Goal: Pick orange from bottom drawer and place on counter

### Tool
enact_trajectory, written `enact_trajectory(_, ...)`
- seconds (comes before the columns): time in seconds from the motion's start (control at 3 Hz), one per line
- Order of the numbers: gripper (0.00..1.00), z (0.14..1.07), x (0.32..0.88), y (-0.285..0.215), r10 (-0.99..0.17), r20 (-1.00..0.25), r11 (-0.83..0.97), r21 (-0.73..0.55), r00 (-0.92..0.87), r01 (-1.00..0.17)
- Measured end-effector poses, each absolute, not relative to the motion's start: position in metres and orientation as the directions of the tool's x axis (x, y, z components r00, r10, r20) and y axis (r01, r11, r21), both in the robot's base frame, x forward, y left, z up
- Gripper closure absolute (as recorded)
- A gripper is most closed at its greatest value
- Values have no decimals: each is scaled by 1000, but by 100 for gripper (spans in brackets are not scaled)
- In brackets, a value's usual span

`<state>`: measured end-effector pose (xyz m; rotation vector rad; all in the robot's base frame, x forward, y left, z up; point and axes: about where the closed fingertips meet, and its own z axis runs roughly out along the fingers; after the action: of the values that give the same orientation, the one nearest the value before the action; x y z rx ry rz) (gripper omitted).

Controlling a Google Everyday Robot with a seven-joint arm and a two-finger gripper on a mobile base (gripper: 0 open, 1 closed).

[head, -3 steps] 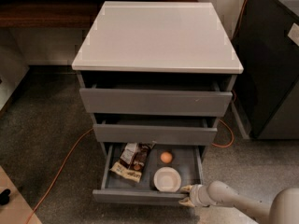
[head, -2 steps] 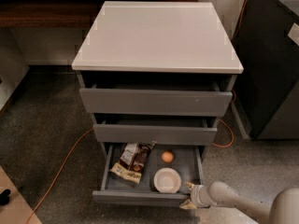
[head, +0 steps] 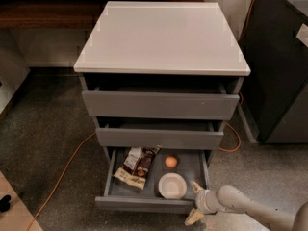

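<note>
The bottom drawer (head: 144,204) is pulled open at the foot of the grey cabinet. In its tray lie the small orange (head: 171,161) at the back middle, a round white bowl (head: 172,186) in front of it, and a brown snack packet (head: 135,166) on the left. My gripper (head: 195,203) is at the drawer's front right corner, low and to the right of the bowl, with its two pale fingers spread apart and nothing between them. The counter (head: 161,36) is the pale top slab of the cabinet.
The two upper drawers (head: 160,105) stand slightly open. An orange cable (head: 57,177) runs across the floor on the left and another at the right. A dark cabinet (head: 281,66) stands to the right. A brown wooden shelf (head: 43,14) is behind on the left.
My gripper has shifted slightly at the drawer's front right corner. The drawer and its contents have not moved.
</note>
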<state>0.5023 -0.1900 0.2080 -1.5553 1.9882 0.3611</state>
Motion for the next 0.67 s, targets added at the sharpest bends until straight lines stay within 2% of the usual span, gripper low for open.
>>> enact_trajectory(0.67,3,237,545,-175,-776,-614,261,-109,-141,-959)
